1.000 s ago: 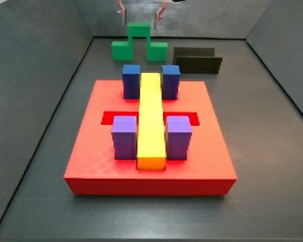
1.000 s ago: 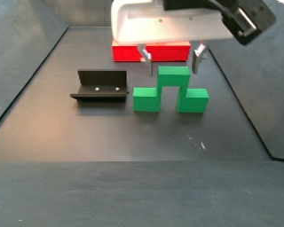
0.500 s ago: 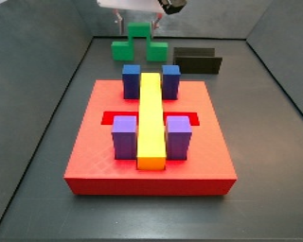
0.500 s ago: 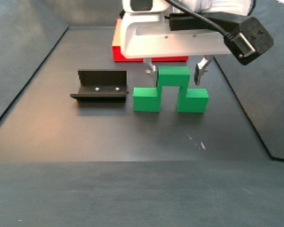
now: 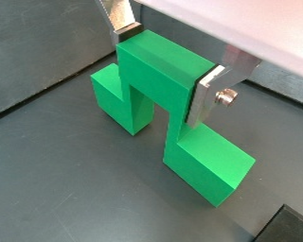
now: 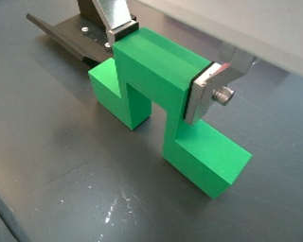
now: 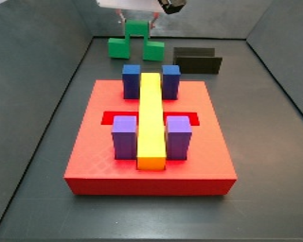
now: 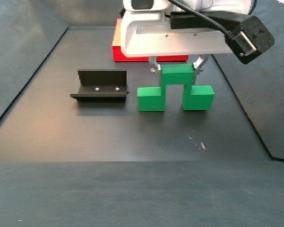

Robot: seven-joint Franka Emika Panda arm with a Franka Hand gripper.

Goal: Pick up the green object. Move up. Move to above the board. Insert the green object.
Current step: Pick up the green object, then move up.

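Note:
The green object (image 5: 161, 76) stands on the dark floor, seen in both wrist views (image 6: 154, 76). My gripper (image 5: 165, 61) straddles its raised middle cube, and the silver fingers (image 6: 204, 90) press against the cube's two sides. One lower cube looks slightly raised off the floor. In both side views the gripper (image 8: 176, 65) hangs over the green object (image 8: 151, 97) at the far end of the tray from the red board (image 7: 98, 156). The gripper (image 7: 140, 17) does not hide the middle cube of the green object (image 7: 120, 47) there.
The board carries two blue blocks (image 7: 132, 76), a purple pair (image 7: 124, 134) and a long yellow bar (image 7: 151, 118). The dark fixture (image 8: 103, 86) stands beside the green object, also in a wrist view (image 6: 72, 33). Grey tray walls rise on both sides.
The gripper came down over the raised cube, then its fingers closed in against the cube's sides. The green object shifted slightly sideways in a side view.

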